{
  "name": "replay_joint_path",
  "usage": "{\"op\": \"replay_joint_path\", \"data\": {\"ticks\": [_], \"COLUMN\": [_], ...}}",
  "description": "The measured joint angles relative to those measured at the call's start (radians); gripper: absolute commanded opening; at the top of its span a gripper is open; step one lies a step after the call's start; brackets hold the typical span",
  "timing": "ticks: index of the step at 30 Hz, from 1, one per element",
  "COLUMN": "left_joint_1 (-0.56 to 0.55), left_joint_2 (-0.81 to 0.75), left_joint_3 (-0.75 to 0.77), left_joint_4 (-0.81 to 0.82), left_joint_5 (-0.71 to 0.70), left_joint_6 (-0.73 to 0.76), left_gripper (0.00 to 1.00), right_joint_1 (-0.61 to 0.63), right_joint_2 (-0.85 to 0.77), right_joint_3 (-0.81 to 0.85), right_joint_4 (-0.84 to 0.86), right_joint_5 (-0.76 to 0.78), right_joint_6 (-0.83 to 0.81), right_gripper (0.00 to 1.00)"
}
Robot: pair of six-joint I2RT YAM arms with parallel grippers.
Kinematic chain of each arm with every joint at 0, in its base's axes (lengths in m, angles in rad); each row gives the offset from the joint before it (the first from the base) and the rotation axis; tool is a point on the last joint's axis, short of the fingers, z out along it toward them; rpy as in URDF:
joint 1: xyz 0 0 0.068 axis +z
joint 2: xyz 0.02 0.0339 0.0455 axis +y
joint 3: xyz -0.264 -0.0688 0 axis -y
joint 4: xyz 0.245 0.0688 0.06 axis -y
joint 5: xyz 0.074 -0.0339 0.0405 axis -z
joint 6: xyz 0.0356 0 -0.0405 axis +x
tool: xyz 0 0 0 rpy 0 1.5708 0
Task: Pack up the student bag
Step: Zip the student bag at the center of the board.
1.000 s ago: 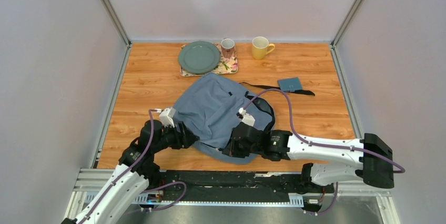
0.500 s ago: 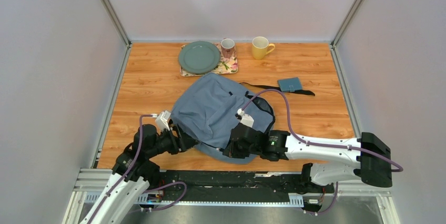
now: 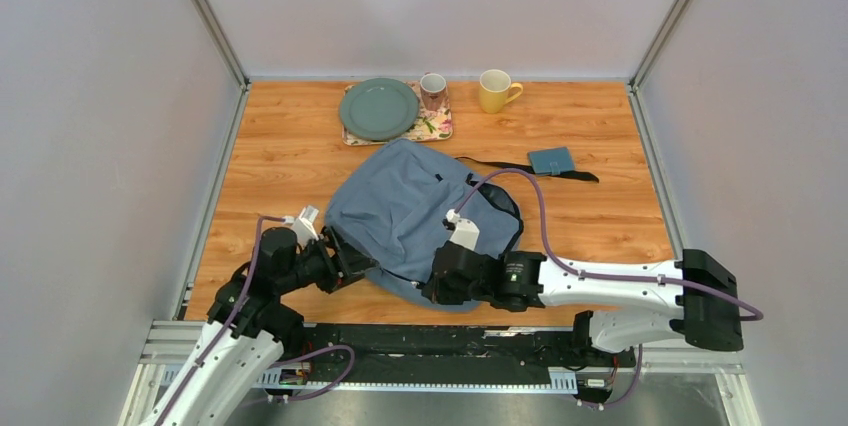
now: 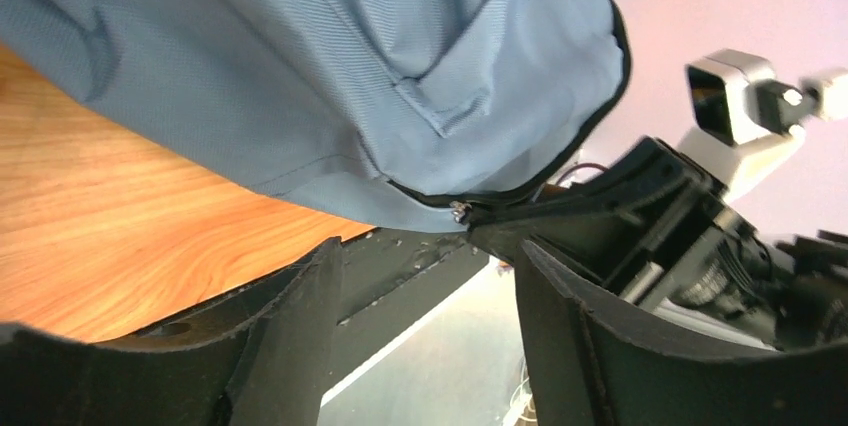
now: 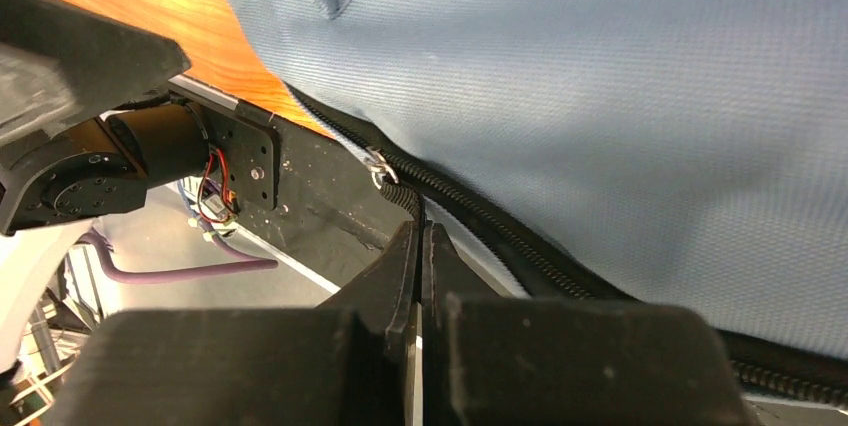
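The student bag [image 3: 400, 211], a grey-blue backpack with black zipper trim, lies flat mid-table, its near edge at the table's front. My right gripper [image 3: 432, 286] is at that near edge. In the right wrist view it [image 5: 418, 231] is shut on the black zipper pull just below the metal slider [image 5: 378, 164]. My left gripper [image 3: 355, 264] is at the bag's near-left corner. In the left wrist view it [image 4: 428, 249] is open and empty, with the bag's corner [image 4: 400, 96] and the slider [image 4: 460, 211] just beyond its fingertips.
A green plate [image 3: 378, 109] on a floral tray [image 3: 437, 127], a pink mug [image 3: 432, 90] and a yellow mug [image 3: 494, 90] stand at the back. A small teal case [image 3: 551, 160] lies on a black strap [image 3: 500, 164] to the bag's right.
The left gripper has risen a little, staying at the bag's corner. The right gripper has stayed in place at the bag's near edge.
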Motion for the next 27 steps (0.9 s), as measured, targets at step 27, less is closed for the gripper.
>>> {"op": "replay_joint_path", "data": {"ticks": [27], "left_joint_1": [-0.584], "left_joint_2": [0.401], "left_joint_3": [0.116], "left_joint_4": [0.026], "left_joint_5": [-0.478], "left_joint_6": [-0.248], "left_gripper": [0.68], "right_joint_1": [0.078], "right_joint_2": [0.043], "right_joint_3": [0.058], "right_joint_4": [-0.066], "right_joint_5": [0.155], "right_joint_6": [0.019], "right_gripper": [0.00]}}
